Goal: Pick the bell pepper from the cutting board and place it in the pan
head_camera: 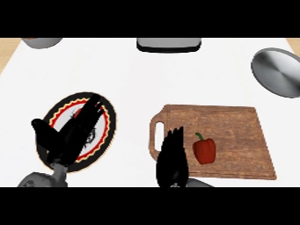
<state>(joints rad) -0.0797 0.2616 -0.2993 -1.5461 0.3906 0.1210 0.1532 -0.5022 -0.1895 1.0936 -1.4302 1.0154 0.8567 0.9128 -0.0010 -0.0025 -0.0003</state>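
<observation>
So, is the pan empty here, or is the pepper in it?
Empty: the pan shows only bare metal; the bell pepper lies on the cutting board, next to the right hand.

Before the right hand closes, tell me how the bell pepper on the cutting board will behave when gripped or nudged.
The bell pepper appears to lie on its side, so a nudge would probably roll it on the flat cutting board. Its smooth, rounded skin may slip when grasped. Small against the board, it is likely light.
</observation>
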